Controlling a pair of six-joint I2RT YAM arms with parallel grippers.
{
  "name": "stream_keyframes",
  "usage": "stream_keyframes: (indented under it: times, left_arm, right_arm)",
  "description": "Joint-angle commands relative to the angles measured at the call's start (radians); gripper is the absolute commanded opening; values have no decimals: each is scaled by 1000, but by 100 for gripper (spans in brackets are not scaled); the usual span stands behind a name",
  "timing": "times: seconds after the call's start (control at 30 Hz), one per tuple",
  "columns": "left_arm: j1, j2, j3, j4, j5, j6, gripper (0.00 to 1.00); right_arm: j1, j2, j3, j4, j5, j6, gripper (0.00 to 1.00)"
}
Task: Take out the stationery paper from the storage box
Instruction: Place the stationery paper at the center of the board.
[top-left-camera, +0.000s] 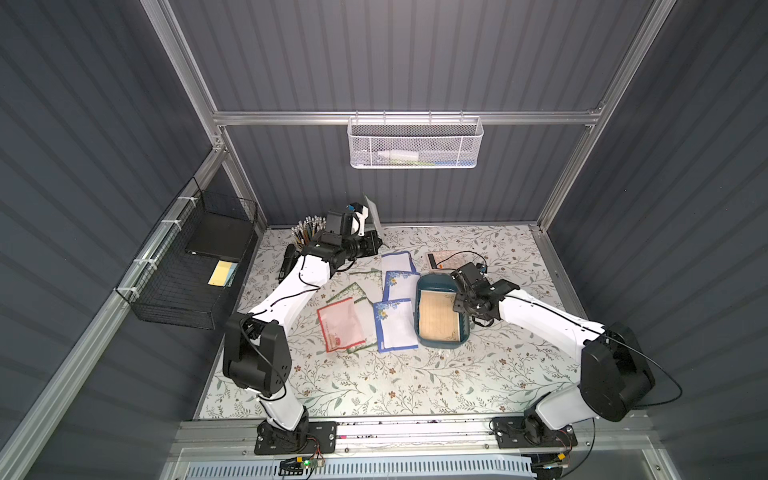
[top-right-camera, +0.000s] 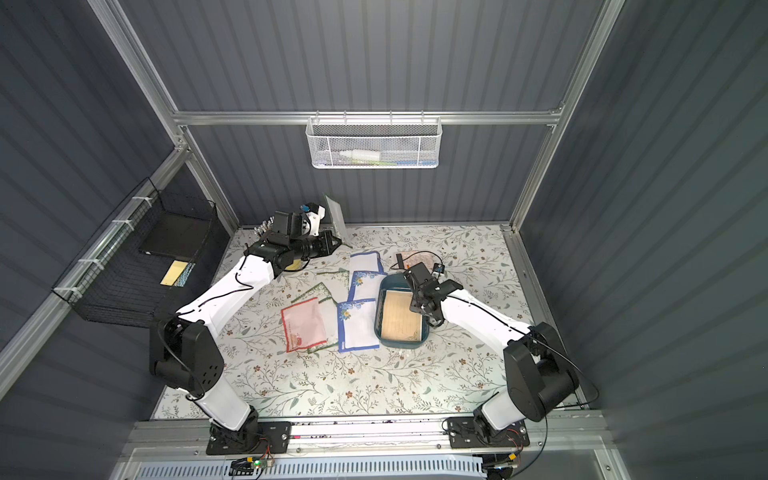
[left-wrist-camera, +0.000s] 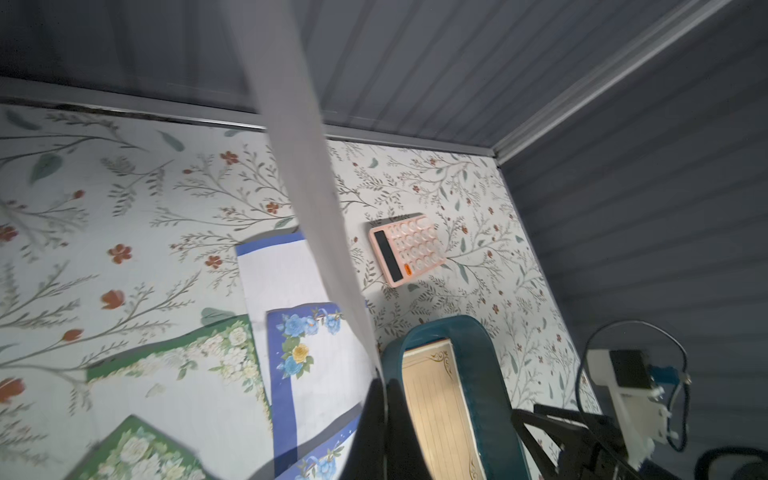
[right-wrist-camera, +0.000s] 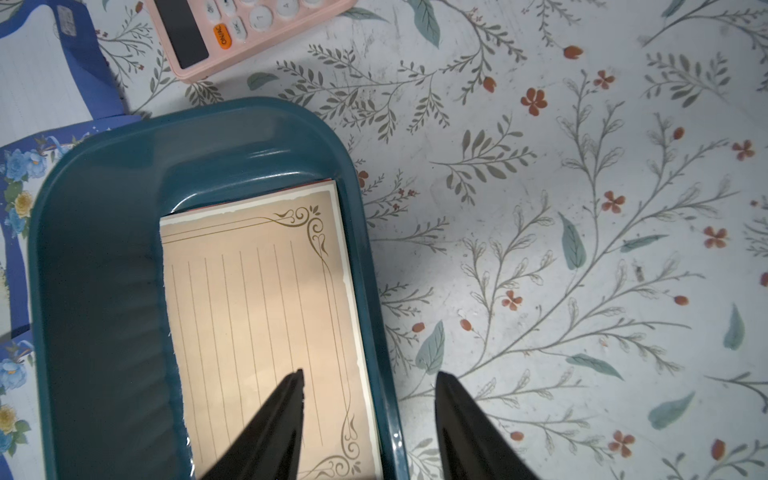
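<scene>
L fingers (left-wrist-camera: 384, 403) clenched on a sheet (left-wrist-camera: 307, 187), held up nr back wall (top-left-camera: 415, 199). R fingers (right-wrist-camera: 370, 376) spread, straddling storage box (right-wrist-camera: 104, 249) side wall: one over tan sheet (right-wrist-camera: 257, 291) inside, other over worktop (right-wrist-camera: 582, 249). Other stationery paper (top-left-camera: 395, 328) lies on worktop beside box; calculator (right-wrist-camera: 199, 37) just behind it.

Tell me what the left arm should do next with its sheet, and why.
Likely lower the left gripper toward bare table and release the sheet it pinches. That sheet is held up off the table, other sheets already lie flat there, and the tan sheet is left in the box, with the open right gripper over its wall.
</scene>
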Motion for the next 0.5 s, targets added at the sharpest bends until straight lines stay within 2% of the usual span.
stream_keyframes:
  times: [0.0,0.13,0.33,0.47]
  left_arm:
    - [-10,58,51,60,167,49,0]
    - [2,121,103,34,207,81,0]
    - [38,177,103,100,294,54,0]
    - [51,192,98,91,277,49,0]
  right_arm:
    - [-3,-9,-14,-14,-3,10,55]
    - [-3,-17,-23,-16,0,7,55]
    - [-3,-21,-38,-12,-4,5,55]
    - [-4,-21,-43,-19,-2,2,55]
